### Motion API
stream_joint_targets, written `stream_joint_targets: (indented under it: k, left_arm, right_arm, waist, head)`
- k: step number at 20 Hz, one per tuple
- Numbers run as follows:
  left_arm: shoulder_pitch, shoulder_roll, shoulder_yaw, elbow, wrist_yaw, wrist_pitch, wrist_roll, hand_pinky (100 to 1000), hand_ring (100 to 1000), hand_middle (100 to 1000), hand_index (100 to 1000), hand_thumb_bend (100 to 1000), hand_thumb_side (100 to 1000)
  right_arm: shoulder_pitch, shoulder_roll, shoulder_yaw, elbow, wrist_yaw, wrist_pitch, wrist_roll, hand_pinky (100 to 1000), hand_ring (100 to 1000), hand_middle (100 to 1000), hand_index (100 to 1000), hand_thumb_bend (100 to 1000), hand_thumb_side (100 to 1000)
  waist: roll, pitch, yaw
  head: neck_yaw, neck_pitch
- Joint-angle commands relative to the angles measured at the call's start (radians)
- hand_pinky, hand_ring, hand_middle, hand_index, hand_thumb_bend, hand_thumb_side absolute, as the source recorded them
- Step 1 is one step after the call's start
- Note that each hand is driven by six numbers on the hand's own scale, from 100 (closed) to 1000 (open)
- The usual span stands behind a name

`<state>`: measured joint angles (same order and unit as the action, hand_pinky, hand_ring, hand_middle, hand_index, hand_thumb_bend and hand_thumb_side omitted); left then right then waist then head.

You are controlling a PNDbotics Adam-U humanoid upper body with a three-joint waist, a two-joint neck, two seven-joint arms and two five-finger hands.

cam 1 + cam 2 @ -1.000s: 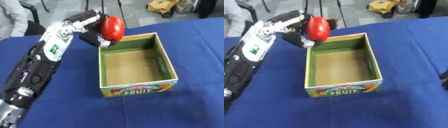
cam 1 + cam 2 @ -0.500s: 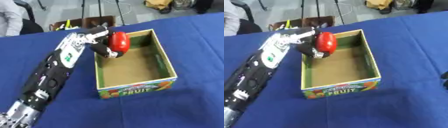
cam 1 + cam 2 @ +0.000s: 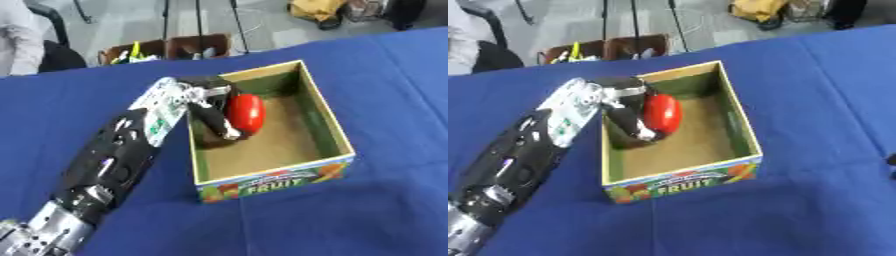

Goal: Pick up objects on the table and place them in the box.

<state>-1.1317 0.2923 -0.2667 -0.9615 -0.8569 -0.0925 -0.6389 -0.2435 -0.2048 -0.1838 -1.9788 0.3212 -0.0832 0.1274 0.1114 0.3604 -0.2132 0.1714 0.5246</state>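
Blue cloth covers the table, and on it stands an open cardboard box with "FRUIT" printed on its near side. Reaching in over the box's left wall is the left hand, its fingers curled round a red, rounded object — held down inside the box, close to the left wall, whether it touches the floor cannot be told.

The worktop is covered with a blue cloth. Beyond its far edge lies a pale grey floor. Dark stand legs rise from that floor, just behind an open brown crate at the worktop's far edge.
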Motion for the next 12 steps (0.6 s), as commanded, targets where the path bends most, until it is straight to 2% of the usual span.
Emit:
stream_joint_targets:
  k: [1,2,3,4,5,7,10,12]
  left_arm:
    - [-0.011,-0.012,0.004,0.003,-0.058,-0.017,-0.006,403,442,432,558,100,418]
    - [-0.01,-0.017,0.006,0.004,-0.074,-0.024,-0.005,413,453,443,574,100,426]
    - [-0.009,-0.021,0.008,0.007,-0.091,-0.03,-0.004,433,470,476,649,100,465]
    - [-0.008,-0.025,0.009,0.009,-0.107,-0.038,-0.004,462,505,541,766,100,519]
    - [-0.007,-0.029,0.009,0.01,-0.126,-0.048,-0.008,471,529,579,809,114,540]
    - [-0.004,-0.048,0.027,0.006,-0.228,-0.088,-0.012,550,629,745,936,219,626]
    - [-0.002,-0.064,0.054,0.004,-0.315,-0.145,-0.007,653,748,843,990,286,681]
    - [-0.001,-0.066,0.061,0.001,-0.338,-0.163,-0.001,710,803,872,994,331,717]
  right_arm:
    - [-0.009,-0.009,0.001,-0.021,-0.006,-0.002,0.002,384,295,249,455,100,814]
    - [-0.009,-0.008,0.0,-0.021,-0.006,-0.002,0.002,384,295,249,455,100,814]
    - [-0.009,-0.008,0.0,-0.021,-0.006,-0.002,0.001,384,295,249,455,100,814]
    - [-0.009,-0.008,0.0,-0.021,-0.006,-0.002,0.001,384,295,249,455,100,814]
    - [-0.009,-0.007,0.0,-0.021,-0.006,-0.002,0.001,384,294,249,455,100,814]
    - [-0.007,-0.006,0.0,-0.021,-0.005,-0.001,0.002,383,294,249,454,100,814]
    - [-0.006,-0.006,0.0,-0.021,-0.005,-0.001,0.002,383,294,249,454,100,814]
    - [-0.005,-0.005,-0.001,-0.021,-0.005,0.0,0.002,383,294,249,454,100,814]
  waist:
    - [-0.008,-0.014,-0.001]
    - [-0.008,-0.014,-0.001]
    - [-0.009,-0.014,-0.002]
    - [-0.009,-0.014,-0.002]
    - [-0.01,-0.014,-0.002]
    - [-0.011,-0.015,0.0]
    - [-0.013,-0.017,0.003]
    - [-0.013,-0.018,0.004]
  head:
    - [0.009,-0.02]
    - [0.01,-0.021]
    - [0.011,-0.022]
    - [0.011,-0.022]
    - [0.012,-0.022]
    - [0.012,-0.021]
    - [0.011,-0.019]
    - [0.01,-0.018]
